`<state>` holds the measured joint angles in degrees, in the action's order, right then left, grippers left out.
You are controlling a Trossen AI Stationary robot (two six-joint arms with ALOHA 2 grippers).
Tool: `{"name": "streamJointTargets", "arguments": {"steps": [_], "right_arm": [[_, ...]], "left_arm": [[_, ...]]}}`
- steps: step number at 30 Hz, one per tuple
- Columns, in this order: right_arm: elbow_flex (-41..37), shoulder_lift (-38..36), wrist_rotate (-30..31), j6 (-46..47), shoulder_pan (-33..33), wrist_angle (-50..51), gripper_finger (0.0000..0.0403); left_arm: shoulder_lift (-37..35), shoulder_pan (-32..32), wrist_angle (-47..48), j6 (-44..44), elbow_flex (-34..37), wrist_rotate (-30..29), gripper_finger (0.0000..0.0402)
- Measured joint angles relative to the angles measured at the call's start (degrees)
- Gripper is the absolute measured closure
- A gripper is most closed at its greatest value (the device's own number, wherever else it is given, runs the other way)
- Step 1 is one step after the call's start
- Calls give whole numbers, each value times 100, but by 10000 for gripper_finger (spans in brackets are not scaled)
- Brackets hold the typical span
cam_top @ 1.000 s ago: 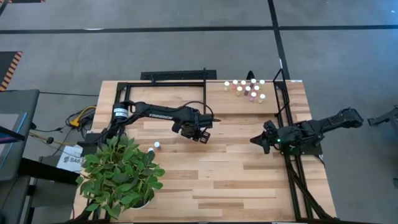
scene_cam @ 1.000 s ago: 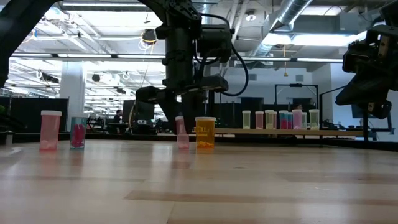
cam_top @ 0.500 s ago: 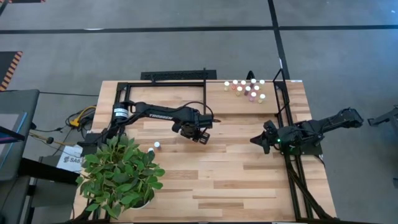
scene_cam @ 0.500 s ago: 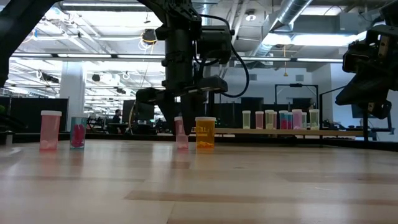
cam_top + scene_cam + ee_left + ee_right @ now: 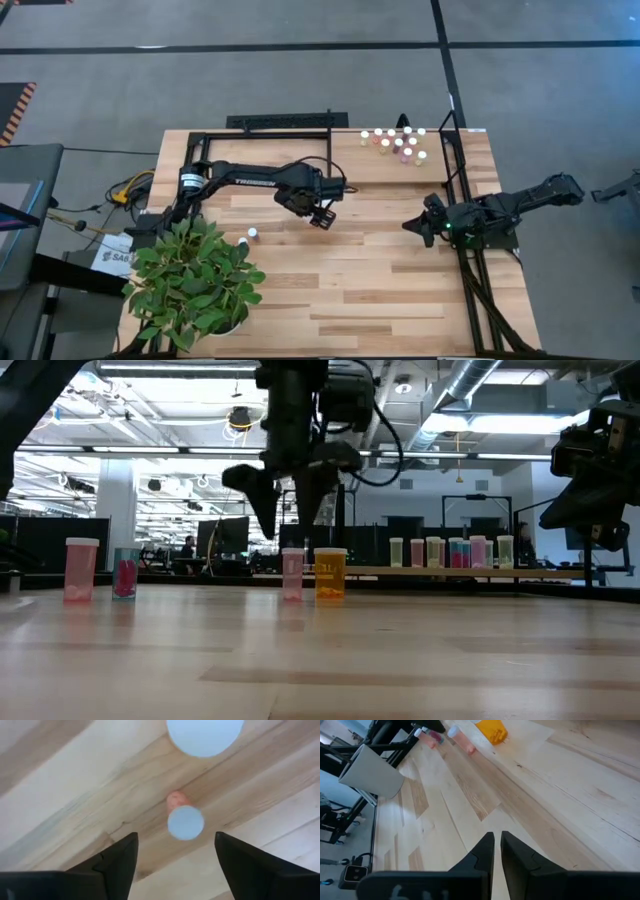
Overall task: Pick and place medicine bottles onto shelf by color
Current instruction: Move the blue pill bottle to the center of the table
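A small pink white-capped vial (image 5: 292, 573) (image 5: 185, 821) stands upright on its base on the tabletop, just beside the larger orange white-capped bottle (image 5: 330, 573) (image 5: 205, 735). My left gripper (image 5: 290, 520) (image 5: 176, 842) (image 5: 320, 212) hangs open straight above the vial, fingers pointing down, clear of its cap. My right gripper (image 5: 412, 226) (image 5: 497, 837) waits shut at the table's right side, touching nothing. Several more vials (image 5: 450, 552) stand in a row on the shelf (image 5: 545, 572); from above they show as a cluster (image 5: 395, 142) at the far right.
A potted plant (image 5: 195, 285) fills the near left corner, its white pot (image 5: 372, 770) visible from the right wrist. Two white-capped vials stand near it. Two pink vials (image 5: 80, 568) stand at the low view's left. Black frame bars (image 5: 265, 135) edge the far side.
My left gripper has opened, let go of the pink vial and risen straight up above it. The vial stays standing upright on the table beside the orange bottle.
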<state>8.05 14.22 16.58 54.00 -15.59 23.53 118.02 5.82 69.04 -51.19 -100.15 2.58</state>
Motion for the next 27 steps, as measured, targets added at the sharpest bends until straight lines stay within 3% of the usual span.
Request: {"name": "streamJointTargets", "arguments": {"steps": [4,8,12,19,27], "right_arm": [[0,0,-1,0,0,0,347],[-2,0,0,0,0,0,347],[0,0,-2,0,0,0,347],[0,0,-1,0,0,1,347],[-2,0,-2,0,0,0,347]], "left_arm": [[-235,0,538,104,-120,-143,146],[-636,11,831,75,200,-293,157],[-1404,55,506,-67,1079,-299,176],[-2773,23,-269,-1156,3056,-308,186],[-3268,-192,-651,-1951,4274,-184,184]]}}
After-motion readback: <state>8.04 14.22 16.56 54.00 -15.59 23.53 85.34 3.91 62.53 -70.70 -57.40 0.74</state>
